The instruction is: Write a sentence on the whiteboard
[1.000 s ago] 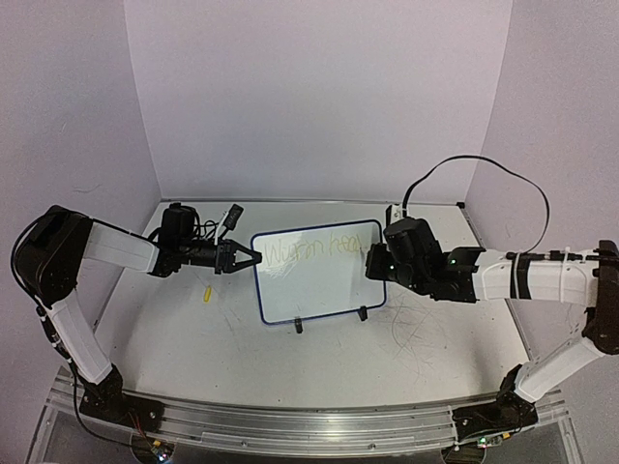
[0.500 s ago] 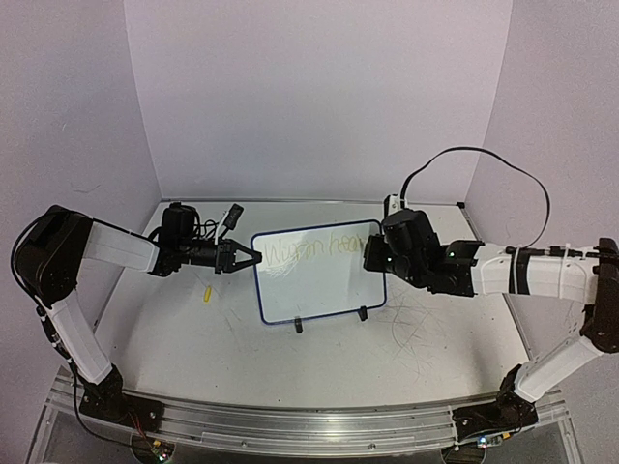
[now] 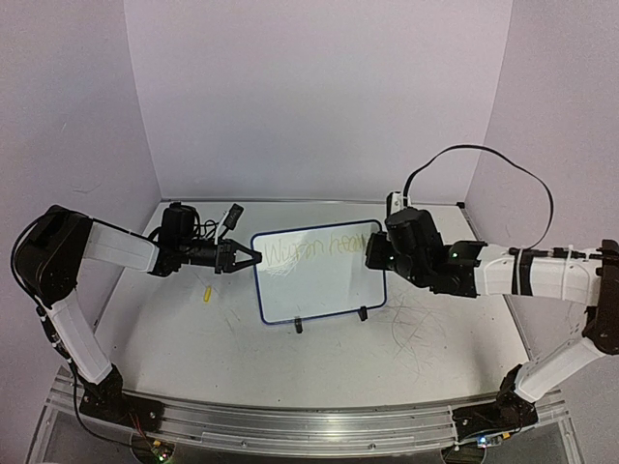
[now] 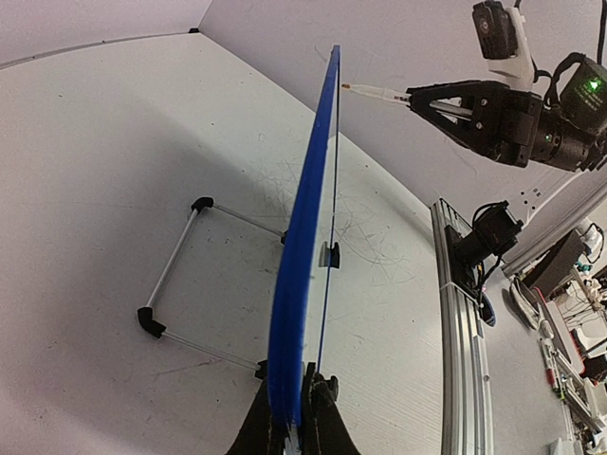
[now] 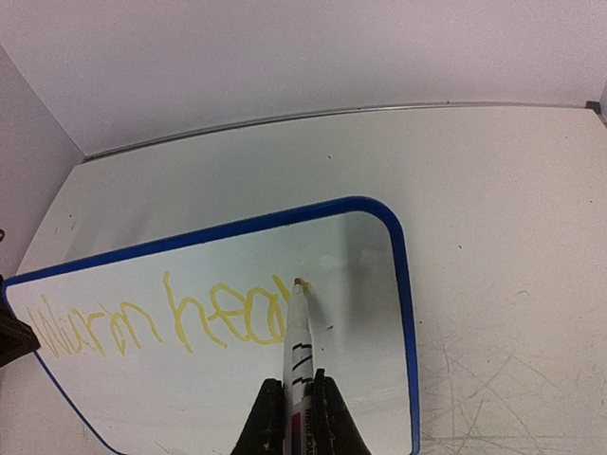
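Scuffed white counter (image 3: pixel 193 338) between lilac walls (image 3: pixel 309 97), blue-framed whiteboard (image 3: pixel 319 290) standing mid-counter, left pincer (image 3: pixel 253 258) clamped on its edge, right pincer (image 5: pixel 296 406) gripping marker (image 5: pixel 298 332), tip at the yellow sentence (image 5: pixel 161 318).

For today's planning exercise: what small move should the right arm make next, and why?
Likely carry the marker tip rightward to finish the second word: it sits at the last yellow letter of the sentence, with bare whiteboard left before the blue frame.
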